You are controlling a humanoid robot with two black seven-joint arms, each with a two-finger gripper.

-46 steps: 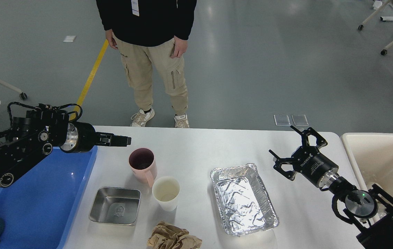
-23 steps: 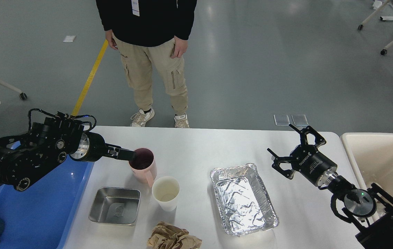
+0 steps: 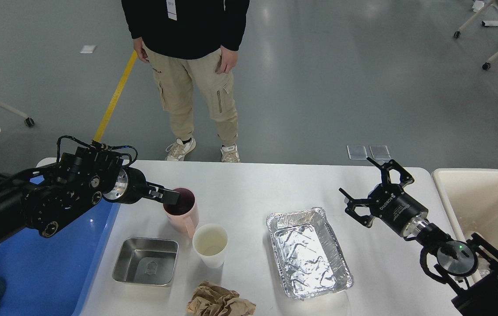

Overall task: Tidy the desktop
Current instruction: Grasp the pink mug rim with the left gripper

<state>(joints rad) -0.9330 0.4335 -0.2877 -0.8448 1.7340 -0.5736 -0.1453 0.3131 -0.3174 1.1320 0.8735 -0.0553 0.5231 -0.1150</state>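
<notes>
Advanced since a second ago: left claw (image 3: pixel 170 196), from above the blue tray (image 3: pixel 55 263) at the worktop's left edge to the pink mug (image 3: pixel 181 210), tip over its rim; fingers not separable, clamped or apart cannot tell. Right claw (image 3: pixel 374 193): unmoved, spread wide, empty, above the right edge.

Head view, white worktop (image 3: pixel 249 184), left to right: steel pan (image 3: pixel 145 261), paper cup (image 3: pixel 210 244) touching the mug, crumpled brown paper (image 3: pixel 220 300) at the near edge, foil tray (image 3: pixel 308 252). Beige bin (image 3: pixel 490 206) past the right edge.
</notes>
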